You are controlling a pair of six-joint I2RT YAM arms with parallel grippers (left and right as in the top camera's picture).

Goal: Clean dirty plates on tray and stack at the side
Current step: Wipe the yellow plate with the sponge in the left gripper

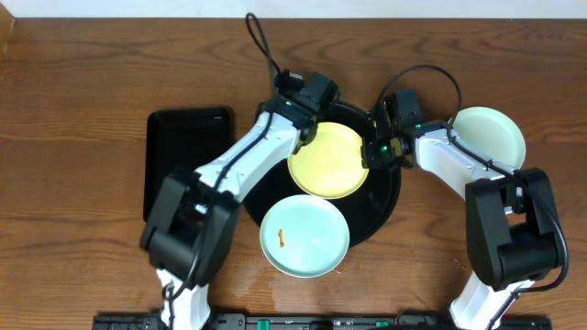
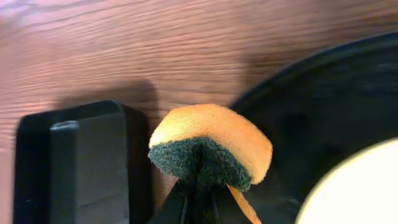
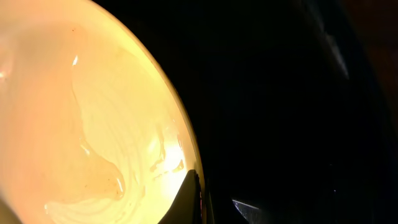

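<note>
About a third of the job is looking finished. One mint plate (image 1: 491, 136) is lying off to the right on the bare tabletop (image 1: 83, 92), well apart from the round tray (image 1: 390, 197), with no smear showing on it from overhead. I am taking that as the start of the stack.

The yellow plate (image 1: 328, 160) is sitting on the round tray and seems to be the one in hand. In the right wrist view its surface is showing glossy wet streaks and no orange. The right hand (image 1: 376, 151) is sitting at its right rim, one dark finger (image 3: 189, 196) lying against the edge. Whether it is clamping the rim or merely steadying it, I cannot tell. The left hand (image 1: 307, 128) is hovering at the plate's upper-left edge, pinched tight on an orange sponge (image 2: 208, 155) with its green scouring face toward the fingers. The sponge is not touching the plate in the wrist view.

The second mint plate (image 1: 304, 236) is lying at the tray's lower-left, overhanging the rim and carrying an orange smear (image 1: 282, 240) — so it is waiting for wiping. The rectangular tray (image 1: 188, 160) at the left is holding nothing.

Left to do, by my reading: finishing the yellow plate, moving it onto the mint plate at the right, then cleaning and stacking the smeared one.
</note>
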